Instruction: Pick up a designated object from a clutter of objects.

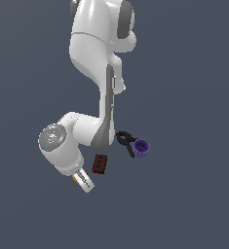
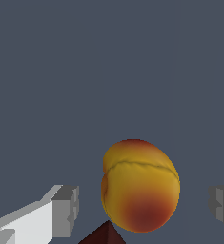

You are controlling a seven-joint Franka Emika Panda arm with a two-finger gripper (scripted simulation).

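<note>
White arm (image 1: 94, 97) bent low; tool (image 2: 144, 209) fingers spread apart, straddling orange fruit (image 2: 139, 186), not touching; brick (image 1: 100, 164) beside.

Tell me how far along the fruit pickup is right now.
Done: the gripper is lined up, open fingers either side of the round orange-yellow fruit with a reddish patch. In hand: nothing, since gaps show on both sides. Left: close on it and lift, avoiding the dark red-brown holed brick.

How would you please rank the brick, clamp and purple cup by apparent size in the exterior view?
1. Clamp, longest of the three.
2. Brick and cup: they look about equal, so I would not rank one above the other.
</note>
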